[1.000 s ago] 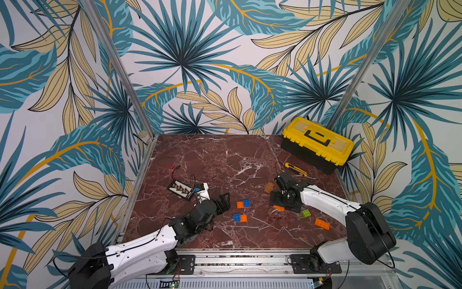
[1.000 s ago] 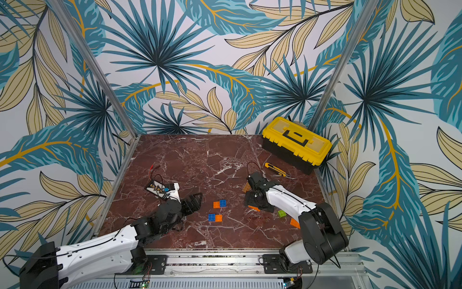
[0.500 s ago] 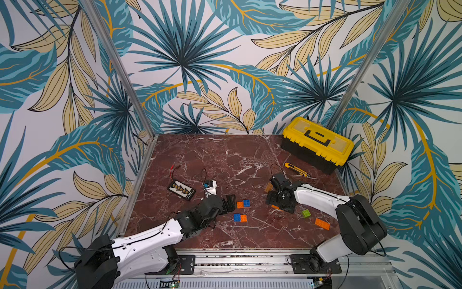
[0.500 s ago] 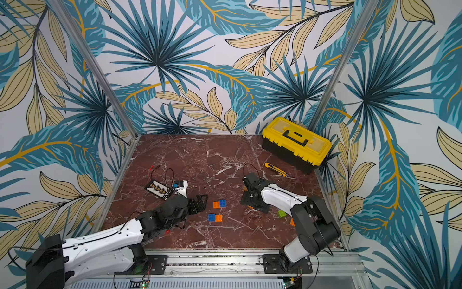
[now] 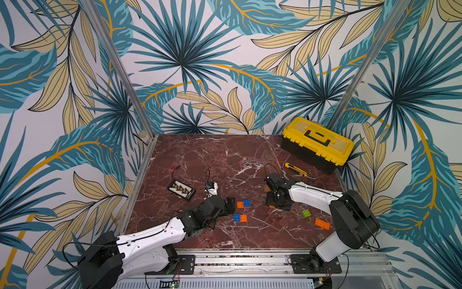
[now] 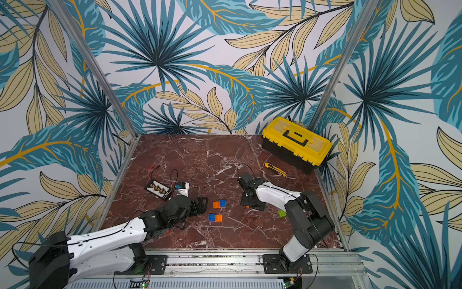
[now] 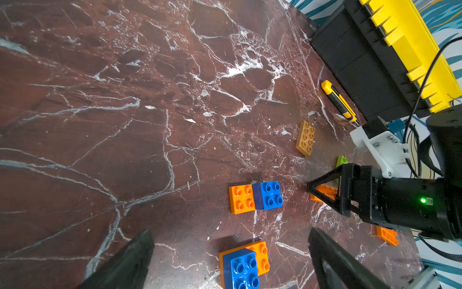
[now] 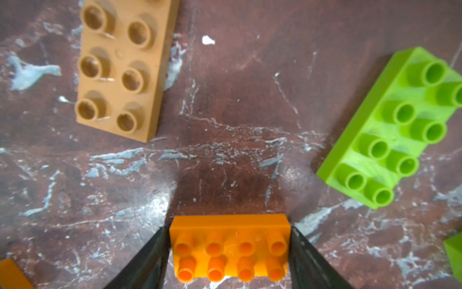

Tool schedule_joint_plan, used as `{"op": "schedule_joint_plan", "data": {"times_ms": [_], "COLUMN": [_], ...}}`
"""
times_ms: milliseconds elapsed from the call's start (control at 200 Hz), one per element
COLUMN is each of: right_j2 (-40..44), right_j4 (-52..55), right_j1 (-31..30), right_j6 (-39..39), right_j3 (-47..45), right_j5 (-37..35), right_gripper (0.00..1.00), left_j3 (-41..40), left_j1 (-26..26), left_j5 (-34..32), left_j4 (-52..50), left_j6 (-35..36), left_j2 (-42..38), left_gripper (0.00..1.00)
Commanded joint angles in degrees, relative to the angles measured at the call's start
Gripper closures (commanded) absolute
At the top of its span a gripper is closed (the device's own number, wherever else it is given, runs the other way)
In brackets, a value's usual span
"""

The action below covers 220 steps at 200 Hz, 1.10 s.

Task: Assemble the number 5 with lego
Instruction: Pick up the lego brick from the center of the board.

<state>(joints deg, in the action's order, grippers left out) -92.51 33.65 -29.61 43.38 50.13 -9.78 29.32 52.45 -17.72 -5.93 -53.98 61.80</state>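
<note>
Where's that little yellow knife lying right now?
In both top views the utility knife lies on the far right part of the marble table, just in front of the yellow toolbox and beyond the right gripper.

**Left arm** [image 5: 150, 232]: reaches out low and nearly level from its base. White links run into a black wrist section.

**Left gripper** [image 5: 230, 204]: lies close to horizontal, just above the surface. Jaws are spread wide and nothing sits between them. In the left wrist view, both fingers [image 7: 125, 265] frame a broad gap.

**Right arm** [image 5: 312, 197]: rises from its base to a large black joint housing [image 5: 352, 220]. From there the white forearm runs out level, and the wrist is bent so the tool points down.

**Right gripper** [image 8: 228, 229]: jaws are drawn partly in. One finger lies against each short end of the orange brick [image 8: 230, 247], which sits between the fingertips.
</note>
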Motion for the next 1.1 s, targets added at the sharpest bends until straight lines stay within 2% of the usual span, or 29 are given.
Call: {"op": "schedule_joint_plan", "data": {"times_ms": [0,230,401,501,751,891,1096], "right_j2": [-0.92,-1.53,-0.46,-0.57,-0.05,1.50,4.60], "right_j4": [1.68,1.99,1.86,1.95,3.19,3.91,7.34], "right_j1": [-0.36,-0.34,-0.30,-0.28,-0.40,-0.49,-1.76], "right_j6": [-0.57,-0.96,-0.99,-0.99,-1.22,-2.18,-2.76], "right_j3": [-2.58,-2.64,-2.94,-3.24,-2.92,-2.59,-0.21], "right_j5": [0.68,1.87,3.02,3.71,2.96,2.39,2.59], "right_gripper": [0.24,0.31,0.24,0.24,0.32,0.46,0.48], "left_j3": [3.24,3.54,3.81,3.76,3.99,3.98,3.63], "left_j1": [-0.16,-0.20,-0.19,-0.15,-0.15,-0.15,-0.16], "left_j5": [0.22,0.75,0.93,1.26,1.54,1.54,1.89], "left_j4": [-1.26,-1.62,-2.50,-2.57,-2.75,-3.12,-4.72], "left_j6": [-0.08,-0.07,-0.25,-0.43,-0.50,-0.77,-1.51], "left_j2": [-0.01,0.16,0.07,0.07,0.21,0.16,-0.23], "left_gripper": [0.00,0.00,0.00,0.00,0.00,0.00,0.00]}}
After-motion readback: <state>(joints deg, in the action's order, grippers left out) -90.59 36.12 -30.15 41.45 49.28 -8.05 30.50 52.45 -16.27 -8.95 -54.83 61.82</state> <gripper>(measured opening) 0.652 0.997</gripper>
